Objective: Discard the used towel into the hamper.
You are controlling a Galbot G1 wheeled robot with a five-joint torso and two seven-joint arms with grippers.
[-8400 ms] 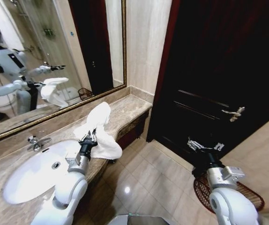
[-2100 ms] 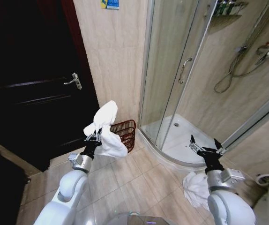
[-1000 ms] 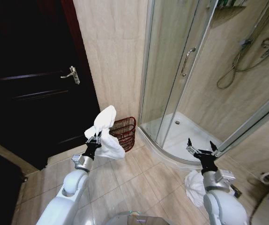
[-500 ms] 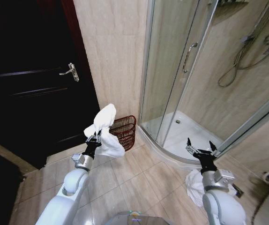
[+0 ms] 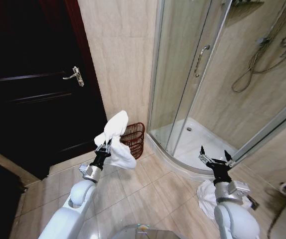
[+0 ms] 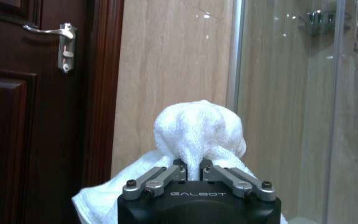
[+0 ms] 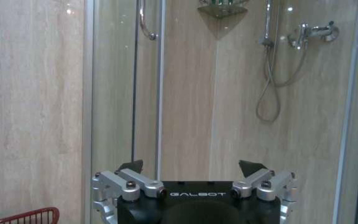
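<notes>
The left gripper [image 5: 105,148] is clamped on the towel [image 5: 114,142], its fingers pinched together on a fold near the cloth's middle. In the left wrist view the two fingers meet with white terry bulging up between and beyond them [image 6: 197,135]. One lobe of the towel stands up above the gripper and a heavier flap hangs down on its right side.

The hamper [image 5: 134,138] stands on the floor tiles in the far corner, tucked between the dark wooden door [image 5: 38,94] on the left and the glass shower enclosure [image 5: 193,84] on the right, against the beige wall. Seen from the head view, the hamper lies just beyond and slightly to the right of the left gripper, and lower than it. The towel's upper lobe overlaps the basket's left rim in the picture, but the towel looks nearer than the opening rather than over it. My judgement is that the drop turns on carrying the cloth farther forward and a little right until it hangs above the open rim.

The left arm is clearly the nearer one. The right gripper [image 5: 214,160] hovers well apart on the right, in front of the shower's curved sill, fingers spread wide and empty. A second white cloth [image 5: 204,195] lies on the floor beneath that arm.
</notes>
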